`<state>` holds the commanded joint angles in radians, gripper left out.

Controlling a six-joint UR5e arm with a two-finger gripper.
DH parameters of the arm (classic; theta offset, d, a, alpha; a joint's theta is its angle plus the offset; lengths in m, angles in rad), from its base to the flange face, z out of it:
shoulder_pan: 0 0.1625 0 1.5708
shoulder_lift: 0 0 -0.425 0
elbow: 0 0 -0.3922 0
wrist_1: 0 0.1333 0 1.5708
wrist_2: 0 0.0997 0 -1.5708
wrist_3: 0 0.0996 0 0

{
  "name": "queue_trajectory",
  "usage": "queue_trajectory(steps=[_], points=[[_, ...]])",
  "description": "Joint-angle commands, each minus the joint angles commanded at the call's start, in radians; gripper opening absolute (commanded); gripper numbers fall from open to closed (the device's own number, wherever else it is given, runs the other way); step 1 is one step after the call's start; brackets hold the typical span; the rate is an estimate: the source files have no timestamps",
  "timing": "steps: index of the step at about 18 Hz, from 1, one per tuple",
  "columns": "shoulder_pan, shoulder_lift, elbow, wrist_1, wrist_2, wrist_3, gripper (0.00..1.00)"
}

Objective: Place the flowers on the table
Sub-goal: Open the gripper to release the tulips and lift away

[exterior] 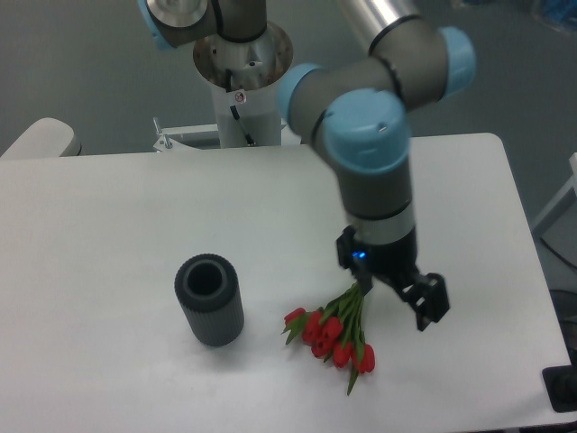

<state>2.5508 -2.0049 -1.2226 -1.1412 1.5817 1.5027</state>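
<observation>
**Flowers down, stems released**

Left to right: vase stands empty on the table; flowers lie on the tabletop to its right, so placing looks nearly done. Gripper hovers well above the stem ends; one finger juts clear. Jaws look spread, and stems are let go.

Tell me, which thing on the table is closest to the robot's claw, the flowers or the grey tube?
The flowers. Their stem ends are well below the gripper, red buds lying on the table. The grey tube stands apart, off to the side.
</observation>
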Motion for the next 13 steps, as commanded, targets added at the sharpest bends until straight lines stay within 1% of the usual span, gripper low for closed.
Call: queue_trajectory(steps=[2, 4, 6, 8, 13], points=[[0.057, 0.006, 0.000, -0.034, -0.058, 0.104, 1.00], [0.089, 0.009, -0.003, -0.037, -0.075, 0.184, 1.00], [0.101, 0.006, -0.006, -0.035, -0.078, 0.235, 1.00], [0.106, 0.005, -0.008, -0.029, -0.078, 0.258, 1.00], [0.105, 0.005, -0.015, -0.028, -0.078, 0.260, 1.00]])
